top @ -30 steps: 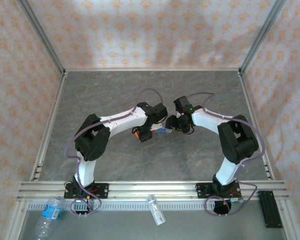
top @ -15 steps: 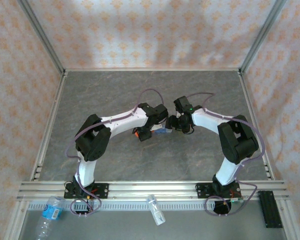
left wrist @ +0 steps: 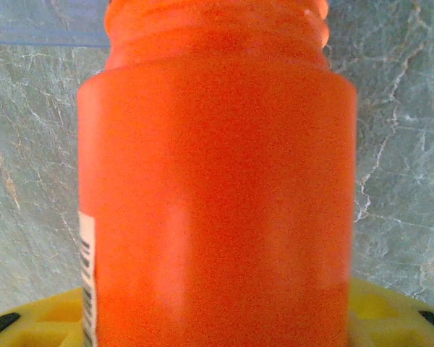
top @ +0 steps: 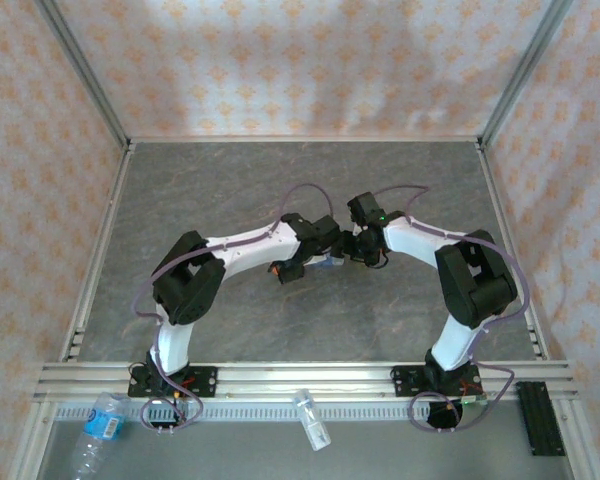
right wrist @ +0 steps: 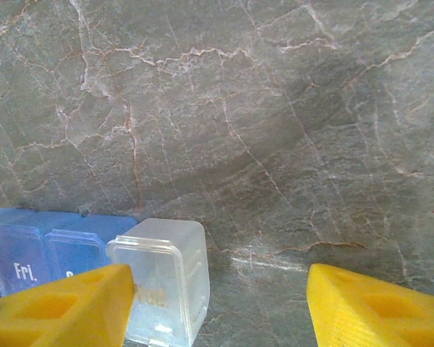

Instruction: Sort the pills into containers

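The blue pill box (right wrist: 50, 249) lies flat on the grey table (right wrist: 275, 108), right below the right gripper (right wrist: 218, 282), with "Fri." showing on one lid. A clear compartment (right wrist: 163, 285) at its end sits just beside one yellow finger (right wrist: 58, 307). The other finger is well off to the far side, so that gripper stands wide open and has hold of nothing. Close by, the left gripper (top: 292, 268) is clamped round an orange bottle (left wrist: 217, 188) with a white label. A blue edge of the box shows just past the bottle's threaded neck.
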